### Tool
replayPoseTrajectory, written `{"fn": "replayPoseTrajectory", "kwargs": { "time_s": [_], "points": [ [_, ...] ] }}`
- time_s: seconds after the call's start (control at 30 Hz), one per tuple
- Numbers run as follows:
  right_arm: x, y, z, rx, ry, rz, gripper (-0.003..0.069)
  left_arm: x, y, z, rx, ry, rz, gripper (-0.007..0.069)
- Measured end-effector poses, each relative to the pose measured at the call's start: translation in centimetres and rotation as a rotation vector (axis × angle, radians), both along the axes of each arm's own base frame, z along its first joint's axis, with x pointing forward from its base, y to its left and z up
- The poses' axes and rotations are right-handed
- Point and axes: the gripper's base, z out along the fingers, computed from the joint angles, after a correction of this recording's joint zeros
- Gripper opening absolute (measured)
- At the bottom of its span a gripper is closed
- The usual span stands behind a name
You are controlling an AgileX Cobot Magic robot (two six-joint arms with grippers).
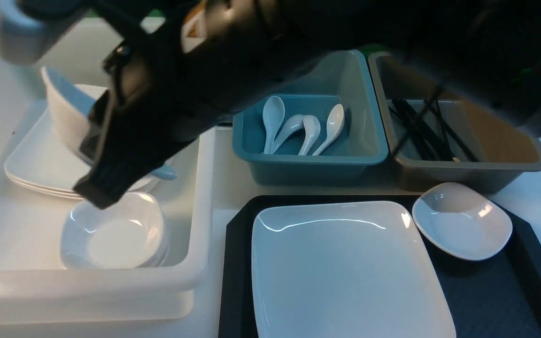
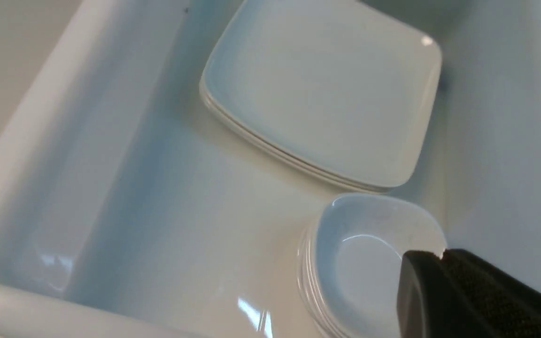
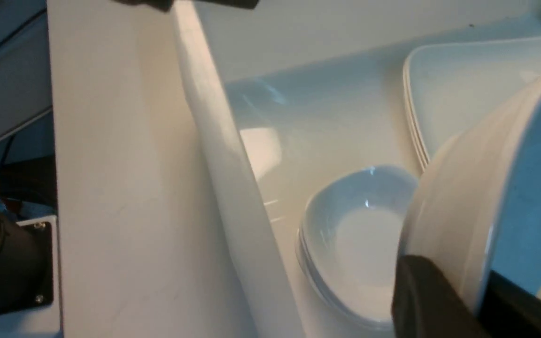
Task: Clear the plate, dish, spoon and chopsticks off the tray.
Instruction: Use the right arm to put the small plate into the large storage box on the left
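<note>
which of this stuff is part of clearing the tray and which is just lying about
Job: tray; plate and small dish on it; bowl gripped by the right hand.
Lying about: stacked plates and stacked dishes in the white tub; spoons in the blue tub; chopsticks in the brown tub.

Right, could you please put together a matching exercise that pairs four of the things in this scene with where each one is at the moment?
Things
1. white soup spoons
2. black chopsticks
3. large square plate
4. blue-lined bowl

Places
A. on the black tray
B. held tilted over the white tub
C. in the brown tub
D. in the blue tub

Pairs: 1-D, 2-C, 3-A, 4-B
</note>
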Motion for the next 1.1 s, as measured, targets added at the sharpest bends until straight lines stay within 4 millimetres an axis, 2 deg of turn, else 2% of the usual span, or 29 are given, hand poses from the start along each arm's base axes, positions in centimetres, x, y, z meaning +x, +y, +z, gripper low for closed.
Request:
{"fn": "replayPoseTrajectory", "kwargs": {
  "time_s": [0.1,0.2,0.33,0.53,0.73,0.8,1.0,1.07,1.1],
  "points": [
    [0.9,2.4,-2.3,-0.028,-0.006,0.026,0.0067,-1.2,0.0,-0.5,0.017,-0.014,0.028,0.0014],
    [1.6,3.8,-4.1,-0.041,-0.013,0.035,0.0067,-1.9,-0.1,-1.0,0.034,0.003,0.026,0.0014],
    [2.9,5.4,-8.2,-0.113,-0.048,0.061,0.0067,-2.3,-0.3,-1.1,0.050,0.007,0.008,0.0014],
    [4.0,6.3,-11.9,-0.209,-0.075,0.076,0.0067,-2.2,-1.2,-1.2,0.097,-0.002,-0.142,0.0014],
    [4.2,6.6,-13.3,-0.234,-0.065,0.081,0.0080,-2.1,-1.8,-1.3,0.097,-0.003,-0.218,0.0014],
    [4.1,6.7,-13.3,-0.232,-0.069,0.084,0.0118,-2.2,-1.7,-1.3,0.111,0.001,-0.219,0.0014],
    [3.8,6.9,-13.2,-0.223,-0.054,0.073,0.0372,-2.2,-1.5,-1.4,0.135,0.013,-0.212,0.0014],
    [3.8,6.9,-13.2,-0.220,-0.044,0.063,0.0413,-2.2,-1.5,-1.4,0.139,0.014,-0.210,0.0014],
    [3.8,6.9,-13.3,-0.213,-0.019,0.037,0.0459,-2.2,-1.5,-1.4,0.141,0.015,-0.210,0.0014]
  ]
}}
